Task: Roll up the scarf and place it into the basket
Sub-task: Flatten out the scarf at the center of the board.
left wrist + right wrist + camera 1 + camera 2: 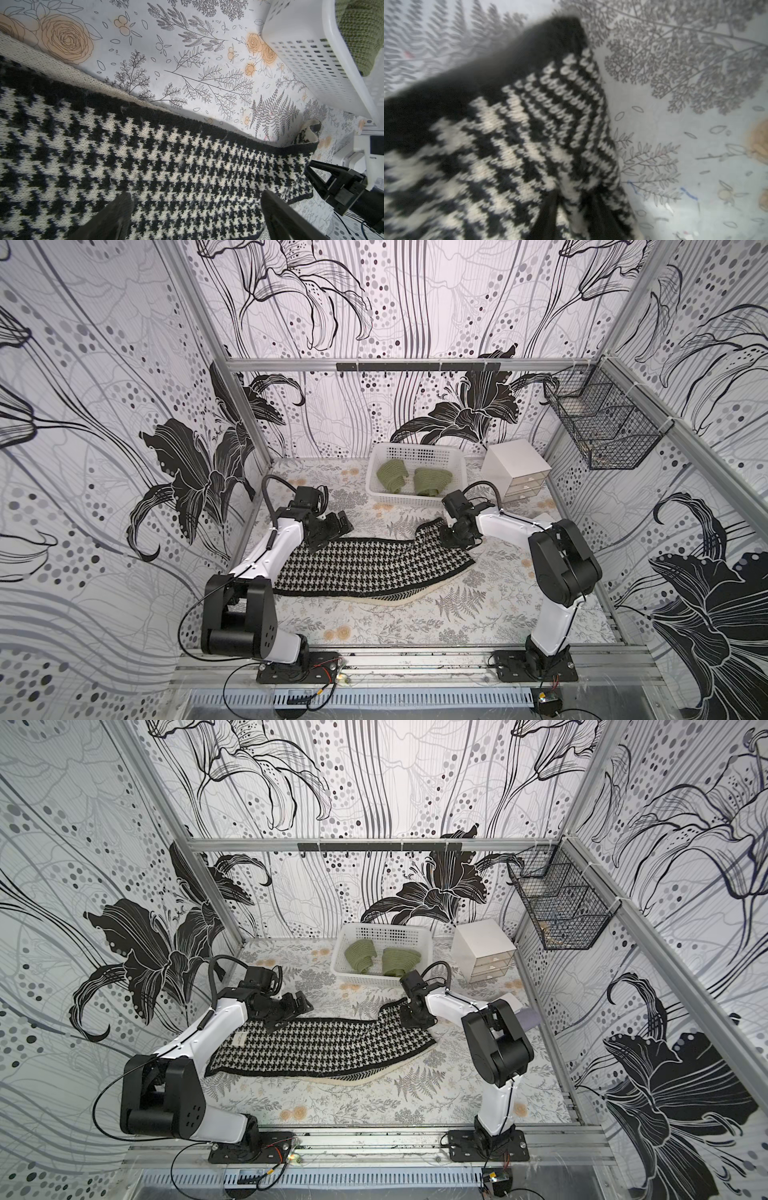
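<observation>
One thin bite of the right pincer on the black-and-white houndstooth knit scarf at its two-o'clock corner may slip; left pincer hangs released

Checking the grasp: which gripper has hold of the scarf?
The right gripper: it is shut on the scarf at its far corner. The left gripper hangs open above the scarf.

Lily-print walls, floral tabletop, wire basket
</observation>
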Action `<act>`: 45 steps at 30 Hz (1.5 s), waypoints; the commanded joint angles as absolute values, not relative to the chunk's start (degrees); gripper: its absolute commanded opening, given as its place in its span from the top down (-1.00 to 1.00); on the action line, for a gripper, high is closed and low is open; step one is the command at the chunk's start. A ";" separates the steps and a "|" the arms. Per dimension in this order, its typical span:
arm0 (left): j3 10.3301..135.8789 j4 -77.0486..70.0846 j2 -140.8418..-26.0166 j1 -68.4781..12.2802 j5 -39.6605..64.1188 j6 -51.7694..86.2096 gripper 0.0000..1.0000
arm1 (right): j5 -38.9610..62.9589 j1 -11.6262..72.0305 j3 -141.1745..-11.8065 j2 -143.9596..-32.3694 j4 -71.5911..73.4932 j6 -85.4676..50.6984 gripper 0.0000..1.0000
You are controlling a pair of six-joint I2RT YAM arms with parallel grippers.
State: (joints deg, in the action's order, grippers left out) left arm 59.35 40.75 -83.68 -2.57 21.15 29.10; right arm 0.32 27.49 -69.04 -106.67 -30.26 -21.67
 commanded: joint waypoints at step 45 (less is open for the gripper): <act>67.71 41.58 -76.70 13.84 21.39 32.19 -0.98 | -22.57 23.04 -69.90 -68.59 -53.90 -43.11 1.00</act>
